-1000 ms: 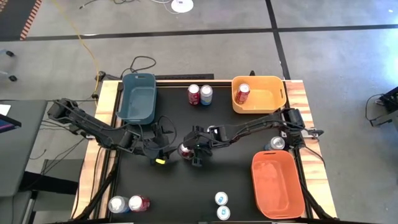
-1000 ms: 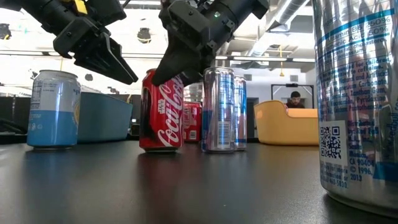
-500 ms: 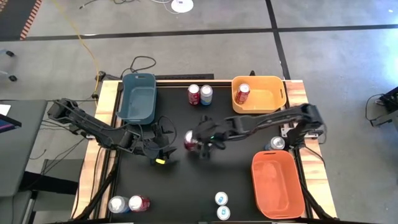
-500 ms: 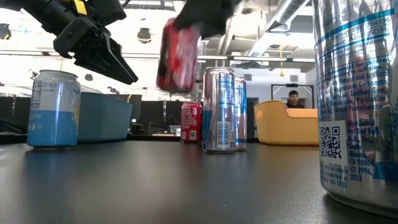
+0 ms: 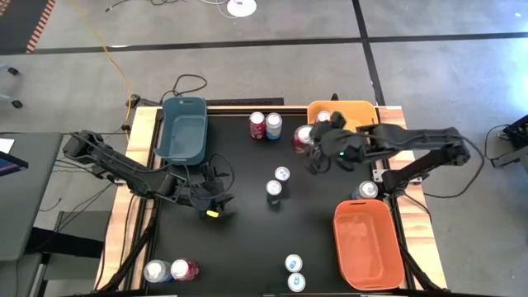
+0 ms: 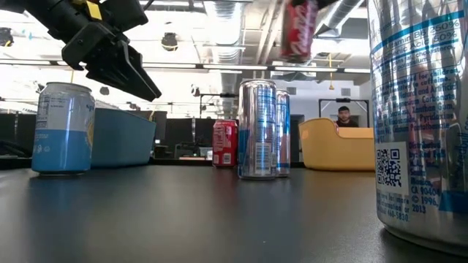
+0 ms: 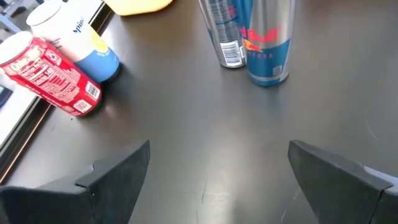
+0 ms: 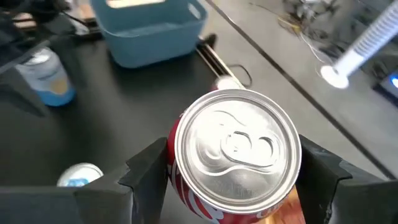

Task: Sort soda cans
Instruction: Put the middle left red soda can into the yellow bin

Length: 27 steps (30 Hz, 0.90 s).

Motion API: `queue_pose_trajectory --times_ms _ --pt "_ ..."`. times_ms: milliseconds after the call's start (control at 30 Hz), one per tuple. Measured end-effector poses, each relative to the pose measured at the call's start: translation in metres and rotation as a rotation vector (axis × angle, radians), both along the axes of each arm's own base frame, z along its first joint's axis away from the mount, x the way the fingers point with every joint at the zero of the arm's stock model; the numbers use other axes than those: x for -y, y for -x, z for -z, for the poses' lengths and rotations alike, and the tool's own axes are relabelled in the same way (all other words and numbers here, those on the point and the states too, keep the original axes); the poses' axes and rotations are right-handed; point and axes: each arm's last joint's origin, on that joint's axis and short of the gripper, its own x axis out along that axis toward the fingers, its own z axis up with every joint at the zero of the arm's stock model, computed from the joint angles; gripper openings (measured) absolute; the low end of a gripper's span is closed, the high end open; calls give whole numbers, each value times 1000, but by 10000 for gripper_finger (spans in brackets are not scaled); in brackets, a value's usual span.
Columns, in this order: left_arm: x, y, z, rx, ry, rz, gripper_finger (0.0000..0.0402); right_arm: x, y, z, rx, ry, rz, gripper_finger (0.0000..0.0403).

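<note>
Now – right gripper (image 5: 318, 142) holds red can (image 5: 302, 137) aloft nr yellow bin (image 5: 363, 124).

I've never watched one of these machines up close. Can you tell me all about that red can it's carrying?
The red can is a small metal drink can with white lettering and a shiny silver top, pull tab unopened. The right hand grips its sides between two dark fingers and holds it in the air, well above the black table, near the yellow bin. Nothing else touches it.
</note>
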Motion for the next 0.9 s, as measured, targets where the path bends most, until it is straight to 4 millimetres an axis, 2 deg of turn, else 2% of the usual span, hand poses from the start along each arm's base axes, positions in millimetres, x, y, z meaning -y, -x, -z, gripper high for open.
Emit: queue_pose_trajectory --times_ms 167,233,433,633,800,900 --pt "0 0 0 1 1 -4 377 18 22 0 -37 -4 174 272" --pt "0 0 0 1 1 -4 377 24 29 7 -40 6 237 272" --pt "0 0 0 5 2 -5 377 45 43 55 -37 -30 327 272" --pt "0 -1 -1 20 6 -5 377 67 69 100 -37 -45 446 272" --pt "0 -2 -3 42 13 -7 377 80 84 127 -6 -72 484 272" --pt "1 -3 -3 47 15 -7 377 86 85 144 38 -120 455 271"
